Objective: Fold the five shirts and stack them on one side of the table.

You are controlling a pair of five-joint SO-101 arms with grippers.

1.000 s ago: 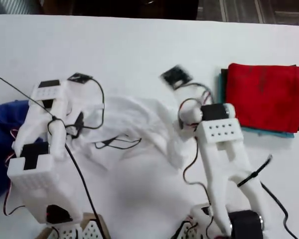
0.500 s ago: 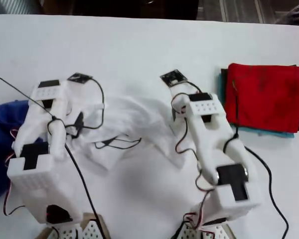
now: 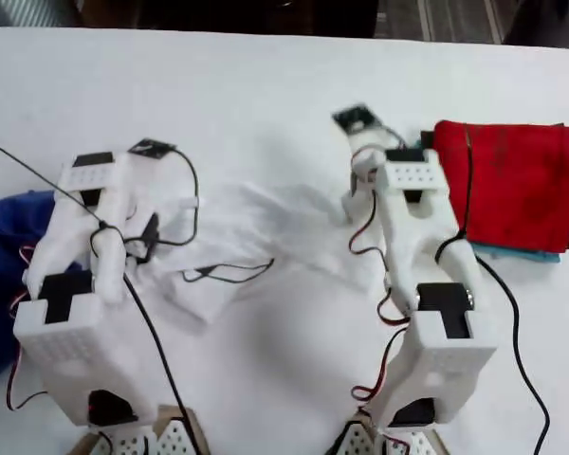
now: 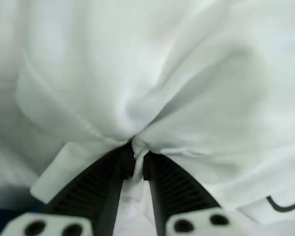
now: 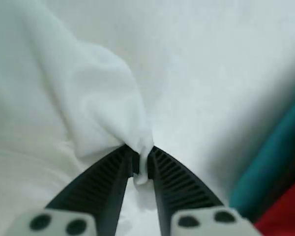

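Observation:
A crumpled white shirt lies across the middle of the table between the two arms. My left gripper is shut on a fold of the white shirt at its left side; in the high view that gripper sits by the shirt's left edge. My right gripper is shut on a pinch of the white shirt, and stands in the high view just left of the stack. A folded red shirt tops the stack at the right, with a teal shirt under it. A blue shirt lies bunched at the left edge.
The white table is bare along the far side. Black cables from the left arm trail over the white shirt. The teal edge and red corner of the stack lie close beside the right gripper.
The right arm has swung toward the red stack, pulling its side of the white shirt along and stretching the cloth out. The left arm has stayed still.

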